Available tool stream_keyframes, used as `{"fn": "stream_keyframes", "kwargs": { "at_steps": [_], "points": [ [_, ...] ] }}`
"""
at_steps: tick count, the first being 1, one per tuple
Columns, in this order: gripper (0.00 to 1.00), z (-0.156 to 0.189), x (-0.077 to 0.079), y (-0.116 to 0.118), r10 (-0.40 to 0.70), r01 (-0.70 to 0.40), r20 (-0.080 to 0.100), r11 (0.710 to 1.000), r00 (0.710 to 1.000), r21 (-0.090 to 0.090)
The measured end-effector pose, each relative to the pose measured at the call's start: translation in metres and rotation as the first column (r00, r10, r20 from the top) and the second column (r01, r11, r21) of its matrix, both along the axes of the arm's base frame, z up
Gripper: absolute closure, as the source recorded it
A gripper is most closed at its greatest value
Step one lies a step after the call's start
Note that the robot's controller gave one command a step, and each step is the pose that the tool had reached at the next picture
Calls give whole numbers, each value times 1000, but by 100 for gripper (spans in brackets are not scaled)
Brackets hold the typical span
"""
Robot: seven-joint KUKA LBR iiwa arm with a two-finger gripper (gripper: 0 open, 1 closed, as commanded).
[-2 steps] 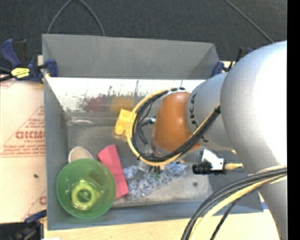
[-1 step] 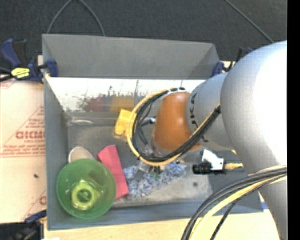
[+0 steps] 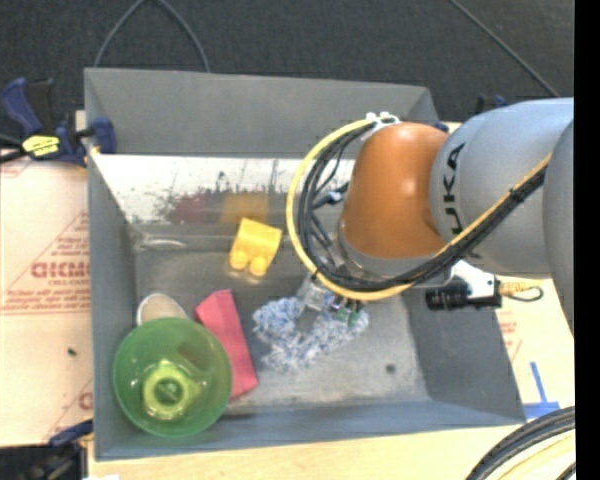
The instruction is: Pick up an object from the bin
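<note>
Blue-white crumpled cloth in grey bin, under orange wrist cover; grip open or closed, impossible to tell. Yellow block, pink rag, green bowl leftward.

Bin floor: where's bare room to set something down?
Bare: the bin floor right of the blue-white cloth wad, up to the right wall; also the strip left of the yellow block. Crowded: front-left, green bowl, pink flat piece.
</note>
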State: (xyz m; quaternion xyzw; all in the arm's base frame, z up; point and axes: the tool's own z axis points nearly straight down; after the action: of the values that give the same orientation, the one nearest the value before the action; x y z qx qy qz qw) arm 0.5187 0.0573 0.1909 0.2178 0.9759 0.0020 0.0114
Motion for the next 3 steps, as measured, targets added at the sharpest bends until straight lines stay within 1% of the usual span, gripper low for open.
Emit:
{"fn": "stream_keyframes", "kwargs": {
  "at_steps": [1, 2, 3],
  "points": [
    [100, 17, 3, -1, -9, 9, 2, 1000, 1000, -1],
    [100, 2, 8, 1, 215, -215, 5, 977, 977, -7],
    [100, -16, 16, 3, 213, -213, -2, 977, 977, -7]
  ]
}}
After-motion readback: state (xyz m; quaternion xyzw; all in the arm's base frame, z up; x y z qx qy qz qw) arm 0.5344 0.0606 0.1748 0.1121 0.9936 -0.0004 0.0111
